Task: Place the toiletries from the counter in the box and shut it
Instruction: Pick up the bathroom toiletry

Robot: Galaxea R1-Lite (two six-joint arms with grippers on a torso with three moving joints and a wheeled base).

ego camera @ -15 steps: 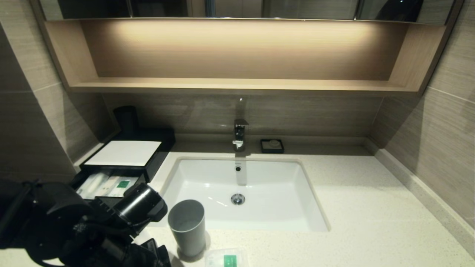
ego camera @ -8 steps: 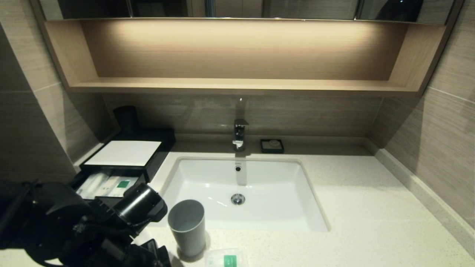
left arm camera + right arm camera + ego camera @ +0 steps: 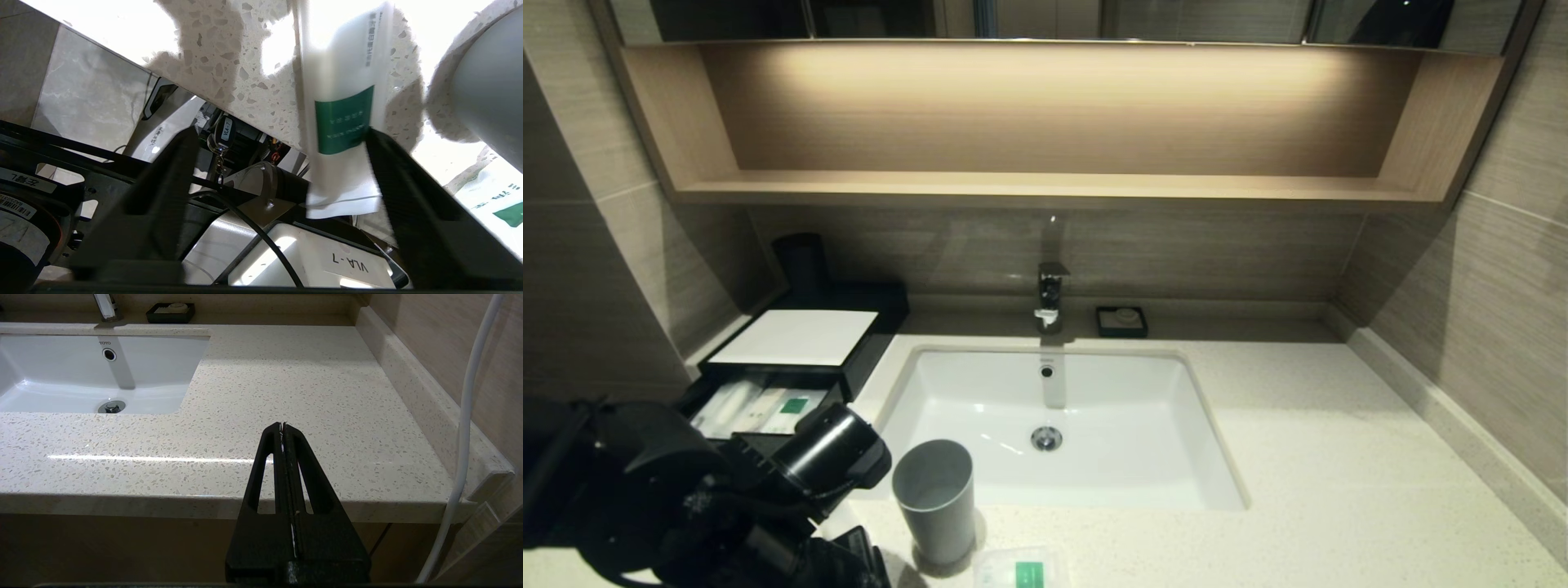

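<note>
Long narrow packet (image 3: 343, 106) overhangs counter's (image 3: 1323, 457) near-left edge, touching one finger of the spread left gripper (image 3: 278, 139). Squarish packet (image 3: 1021, 569) near grey cup (image 3: 934, 498). Box (image 3: 796, 339) far left, drawer out. Right gripper (image 3: 282, 426) pressed together, near right.

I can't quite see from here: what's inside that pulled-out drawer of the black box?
The drawer of the box holds pale wrapped packets, one with a green label. The left arm covers the drawer's front, so anything there is hidden.
</note>
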